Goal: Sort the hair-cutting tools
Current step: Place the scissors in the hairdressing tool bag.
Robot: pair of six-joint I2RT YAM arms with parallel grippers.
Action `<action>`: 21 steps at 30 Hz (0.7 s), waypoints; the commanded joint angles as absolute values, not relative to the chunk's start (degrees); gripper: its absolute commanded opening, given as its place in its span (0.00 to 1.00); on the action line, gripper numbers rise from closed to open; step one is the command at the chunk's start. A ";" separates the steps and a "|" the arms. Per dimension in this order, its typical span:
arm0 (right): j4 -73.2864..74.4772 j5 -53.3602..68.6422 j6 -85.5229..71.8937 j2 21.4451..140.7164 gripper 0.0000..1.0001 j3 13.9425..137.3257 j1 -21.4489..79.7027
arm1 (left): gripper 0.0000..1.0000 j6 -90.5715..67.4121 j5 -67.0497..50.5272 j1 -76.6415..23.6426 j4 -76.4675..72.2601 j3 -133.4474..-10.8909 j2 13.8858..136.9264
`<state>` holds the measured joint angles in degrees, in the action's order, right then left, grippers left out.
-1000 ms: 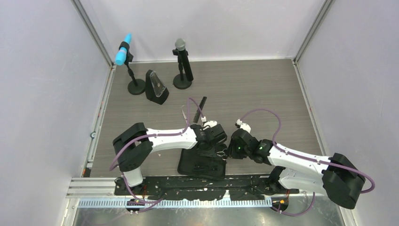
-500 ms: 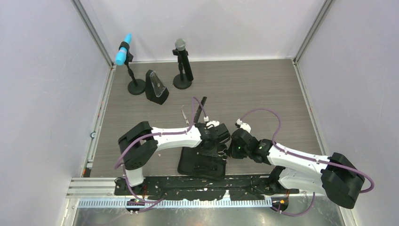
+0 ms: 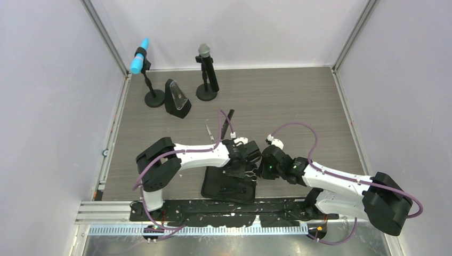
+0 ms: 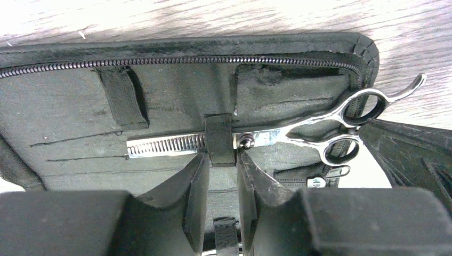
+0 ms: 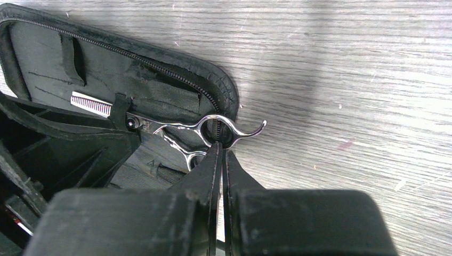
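The black pouch lies open at the near edge, its inner lining facing up. Silver thinning scissors are tucked under an elastic strap inside it. My left gripper has its fingertips pressed on both sides of that strap. My right gripper is shut, its tips against the lower rim of the scissors' outer finger ring; whether they pinch the rim I cannot tell. A long black comb and a thin silvery tool lie on the table beyond the pouch.
At the back left stand a blue-headed microphone, a grey-headed one and a black wedge-shaped stand. Walls enclose the grey wood-grain table on three sides. Both arms meet over the pouch.
My left arm has shifted slightly right over the pouch and its jaws have narrowed onto the strap. The right jaws have closed fully at the scissors' ring.
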<state>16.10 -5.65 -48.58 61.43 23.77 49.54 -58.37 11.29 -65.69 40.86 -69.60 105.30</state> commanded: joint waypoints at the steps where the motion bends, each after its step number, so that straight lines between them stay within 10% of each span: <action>1: 15.14 -4.73 -48.28 62.24 0.06 23.40 49.86 | 0.26 -56.94 13.01 -63.29 40.49 -68.36 105.56; 7: 11.24 -3.31 -49.32 62.56 0.06 24.13 49.91 | 0.25 -55.15 10.04 -61.53 37.99 -67.63 106.68; 13: 10.68 -3.53 -50.63 61.20 0.12 22.69 49.92 | 0.00 -54.87 9.33 -61.51 36.45 -66.71 106.43; 21: 9.57 -0.98 -49.59 61.29 0.13 20.84 49.92 | 0.00 -54.42 9.58 -61.57 31.75 -62.24 100.14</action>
<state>11.64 -4.40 -49.69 60.49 21.65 49.52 -55.92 5.52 -62.33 36.56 -65.93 103.00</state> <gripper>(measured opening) 0.123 0.014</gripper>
